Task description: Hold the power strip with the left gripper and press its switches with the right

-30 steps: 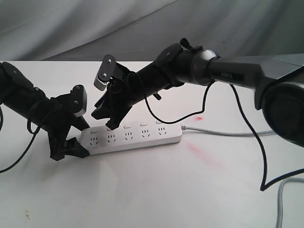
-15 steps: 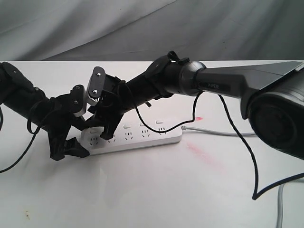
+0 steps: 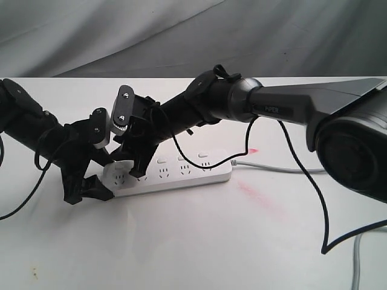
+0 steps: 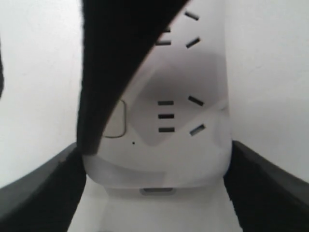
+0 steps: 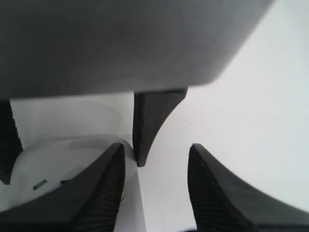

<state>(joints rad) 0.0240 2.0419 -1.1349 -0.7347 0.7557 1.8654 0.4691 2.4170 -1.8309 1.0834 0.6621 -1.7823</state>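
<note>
Between the jaws of the left gripper (image 3: 95,185), clamped by its rounded end, flat on the white table (image 3: 181,241): the power strip (image 3: 181,172). Just beyond that grip, down over the nearest switch (image 4: 116,118), the right gripper (image 3: 136,164), jaws parted; contact impossible to tell.

Backdrop: creased grey cloth (image 3: 181,36), hung at 12 o'clock.
Table: white top (image 3: 181,254), spread toward 6 o'clock.
Stain: red smear (image 3: 261,197), seen at 4 o'clock.
Light: soft shadows are cast.
</note>
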